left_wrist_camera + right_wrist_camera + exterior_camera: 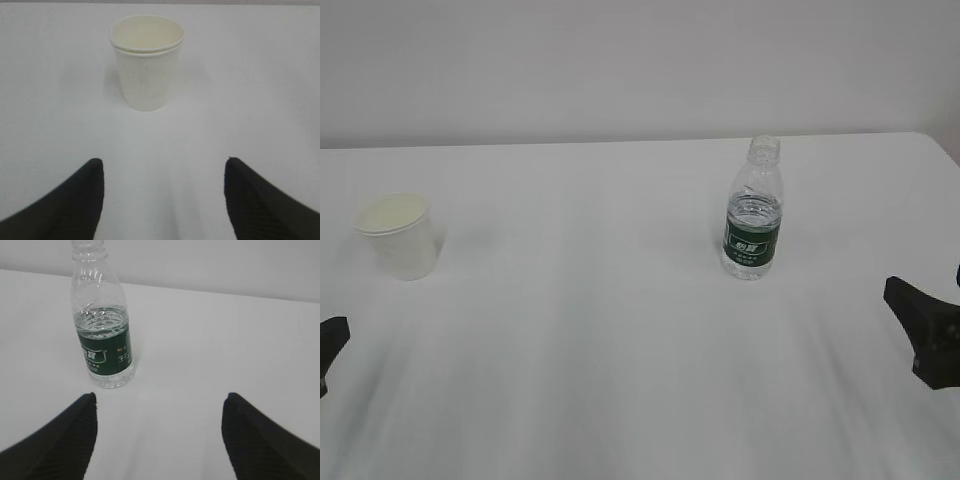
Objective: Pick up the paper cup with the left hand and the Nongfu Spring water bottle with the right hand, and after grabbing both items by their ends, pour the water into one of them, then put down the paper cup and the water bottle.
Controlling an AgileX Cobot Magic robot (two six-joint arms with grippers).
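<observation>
The white paper cup stands upright on the left of the table, cream inside, empty as far as I can see. In the left wrist view the paper cup sits ahead of my open left gripper, well clear of both fingers. The Nongfu Spring water bottle stands upright right of centre, capless, with water up to about its green label's top. My open right gripper is short of the bottle, which stands ahead to its left. In the exterior view only a tip of each gripper shows: left, right.
A white table fills the scene, with a pale wall behind its far edge. The table's right corner curves away near the upper right.
</observation>
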